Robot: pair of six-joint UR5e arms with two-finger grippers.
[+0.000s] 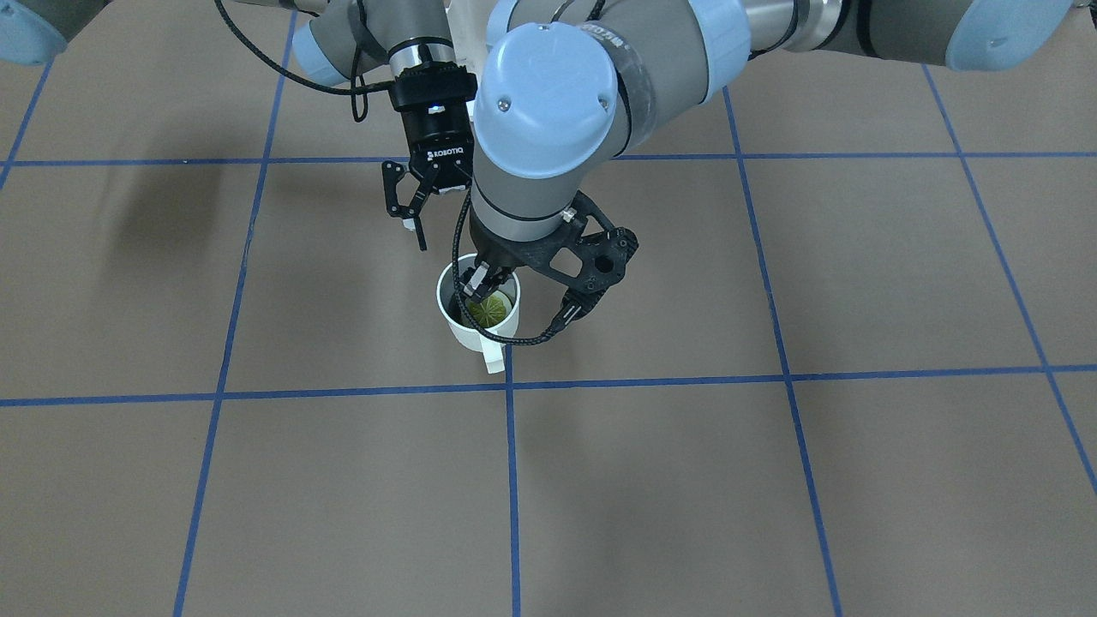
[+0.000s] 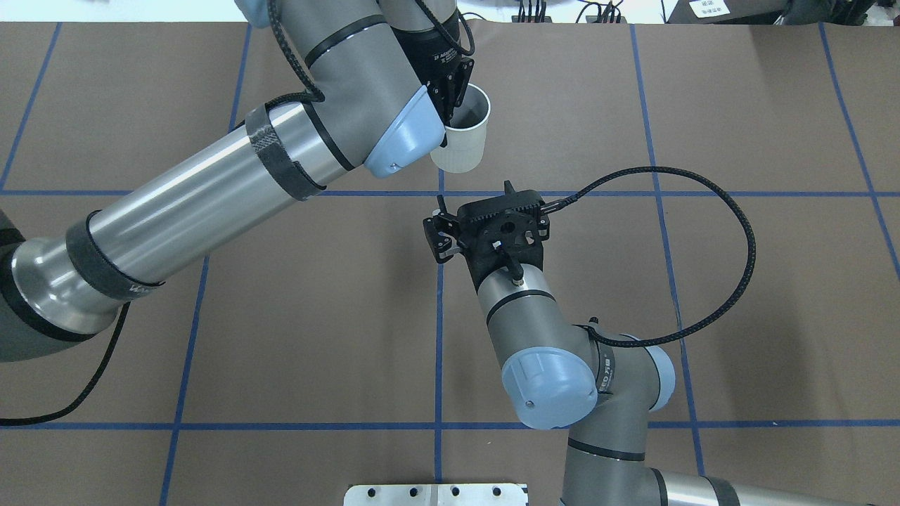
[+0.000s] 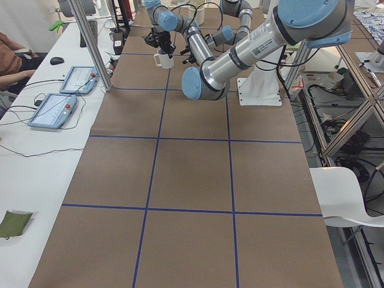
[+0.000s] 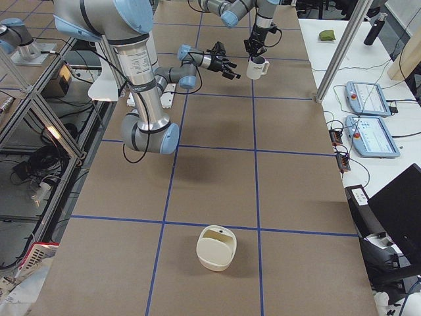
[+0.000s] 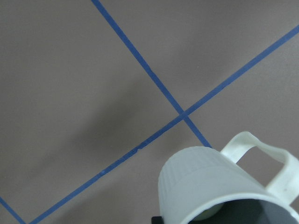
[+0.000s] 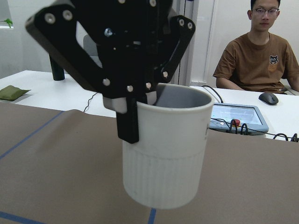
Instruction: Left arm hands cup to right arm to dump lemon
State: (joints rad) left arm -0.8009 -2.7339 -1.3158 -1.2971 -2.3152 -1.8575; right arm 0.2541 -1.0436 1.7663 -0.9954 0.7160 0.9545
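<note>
So the cup is gripped at its rim by the left claw, one finger inside and one outside, and it's held upright over the table. The lemon can be seen lying inside it. The right claw is spread apart just beside the cup, with nothing touched.

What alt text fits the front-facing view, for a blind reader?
The left gripper holds a white cup by its rim, a lemon inside. The right gripper hangs open beside it over a brown table taped in blue.
</note>
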